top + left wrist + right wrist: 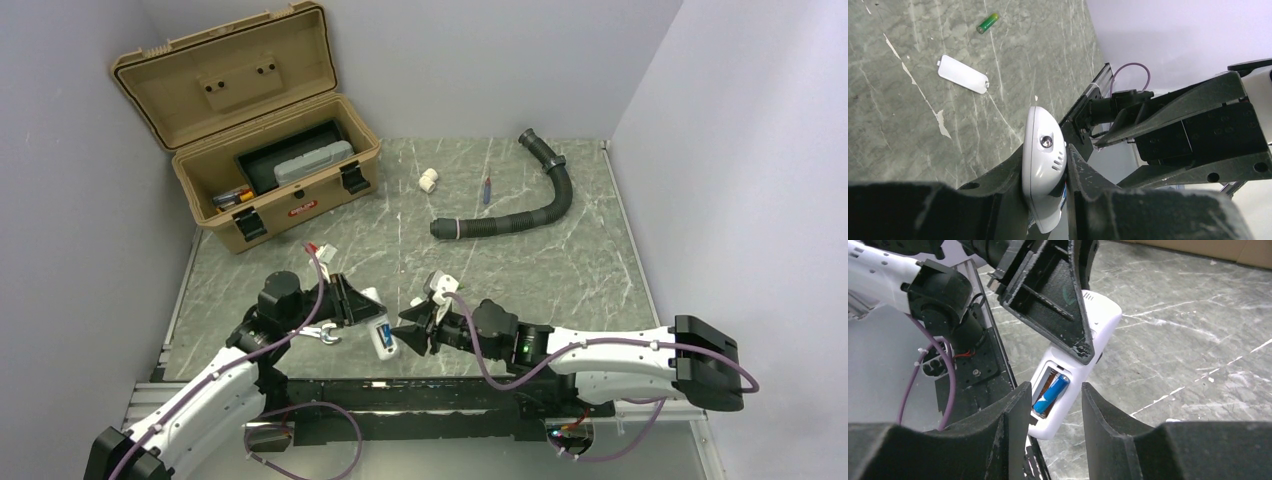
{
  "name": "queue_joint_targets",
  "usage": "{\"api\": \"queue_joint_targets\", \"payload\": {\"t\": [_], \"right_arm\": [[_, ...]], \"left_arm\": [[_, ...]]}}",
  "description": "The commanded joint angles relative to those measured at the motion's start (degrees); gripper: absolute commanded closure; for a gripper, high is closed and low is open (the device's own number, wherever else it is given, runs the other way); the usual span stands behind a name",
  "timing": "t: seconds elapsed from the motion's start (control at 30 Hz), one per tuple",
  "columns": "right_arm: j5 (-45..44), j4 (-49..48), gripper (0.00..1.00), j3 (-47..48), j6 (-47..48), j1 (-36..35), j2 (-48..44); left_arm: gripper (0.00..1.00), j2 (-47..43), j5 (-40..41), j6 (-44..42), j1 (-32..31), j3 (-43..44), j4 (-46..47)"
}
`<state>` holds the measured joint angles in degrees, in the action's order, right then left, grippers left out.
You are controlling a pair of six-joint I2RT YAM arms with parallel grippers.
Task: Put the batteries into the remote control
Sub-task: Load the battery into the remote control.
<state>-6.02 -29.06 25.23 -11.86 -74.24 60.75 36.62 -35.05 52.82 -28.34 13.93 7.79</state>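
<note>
Grey marbled desk (pixel 560 270) lies below; above its near edge, low in the frame's middle, the remote control (pixel 1105 315) hangs in the air. It seems light, stiff and smooth, so it could slip; a hold clear of the compartment seems best. Left fingers (pixel 1088 180) clamp its upper half. One blue battery (pixel 1052 394) sits in the open compartment. Right fingers (pixel 1108 430) stand parted around the remote's lower end, gripping nothing.

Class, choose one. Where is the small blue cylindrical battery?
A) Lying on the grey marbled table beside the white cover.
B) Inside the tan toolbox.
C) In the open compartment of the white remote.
C: the small blue cylindrical battery sits in the open back compartment of the white rectangular remote control, seen from the right wrist.
</note>
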Motion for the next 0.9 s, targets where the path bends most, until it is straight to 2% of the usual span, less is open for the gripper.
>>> {"api": "queue_joint_targets", "payload": {"t": [0.0,0.1,0.3,0.53,0.87], "right_arm": [[1.4,-6.1,0.57,-1.4,3.6,-1.5,-2.2],[2.8,-11.1,0.56,-4.3,8.7,-2.2,-3.7],[7.2,-8.3,0.55,-2.7,14.7,-2.2,-3.0],[10.1,-21.8,0.55,-8.0,20.2,-2.2,-1.5],[7.0,-27.3,0.56,-7.6,22.6,-2.9,3.8]], "left_arm": [[1.00,0.8,-1.1,1.0,-0.2,1.6,4.9],[1.00,1.1,-2.6,1.6,-0.2,1.3,6.3],[1.00,0.6,-4.1,2.3,-0.2,0.7,7.8],[1.00,0.6,-5.6,3.4,-0.2,-0.3,10.5],[1.00,0.9,-6.1,3.9,-0.2,-0.3,11.7]]}}
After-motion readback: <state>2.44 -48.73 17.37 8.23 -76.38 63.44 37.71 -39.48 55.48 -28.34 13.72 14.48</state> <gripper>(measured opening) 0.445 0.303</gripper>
